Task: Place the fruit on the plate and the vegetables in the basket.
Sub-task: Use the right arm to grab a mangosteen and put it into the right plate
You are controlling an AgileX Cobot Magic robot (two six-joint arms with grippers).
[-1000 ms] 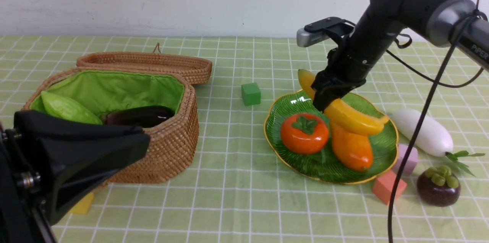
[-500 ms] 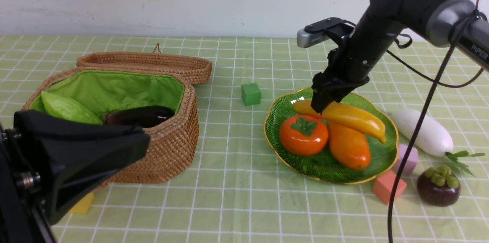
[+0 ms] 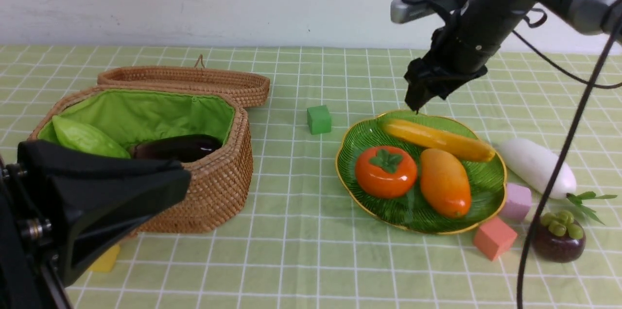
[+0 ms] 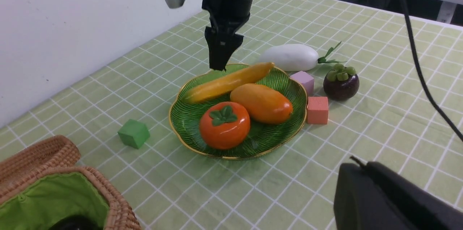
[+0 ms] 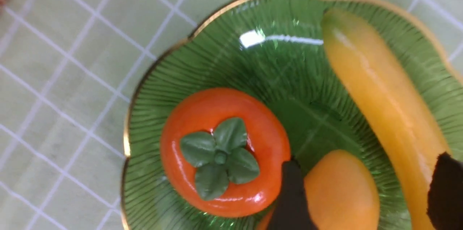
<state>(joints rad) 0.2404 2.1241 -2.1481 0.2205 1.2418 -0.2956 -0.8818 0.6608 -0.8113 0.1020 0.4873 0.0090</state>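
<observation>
Where view is blocked: left gripper housing covers the basket's near-left corner and the eggplant's near edge in front view; can't tell what sits behind it.
Cut off: yellow cube shows only a corner under that housing; right arm leaves the frame top right.
Cable: black cable crosses the radish and clips the mangosteen's left edge.
Right wrist view: a bit blurred; two dark fingertips poke in at the frame edge, rest of the jaws out of shot.
Right gripper: jaws spread, empty, hanging over the plate's far rim, clear of the banana.
Left gripper jaws: not visible; clenched tight, high over the bench's near-left, in front of the basket.
Plate contents: banana along far side, persimmon and mango side by side in front of it.
Off plate: mangosteen on bench near right, beside coral cube; radish just right of plate; pink cube at plate's rim.
Basket: lid laid back open; gourd and eggplant inside on green lining.
Green cube: between basket and plate.
</observation>
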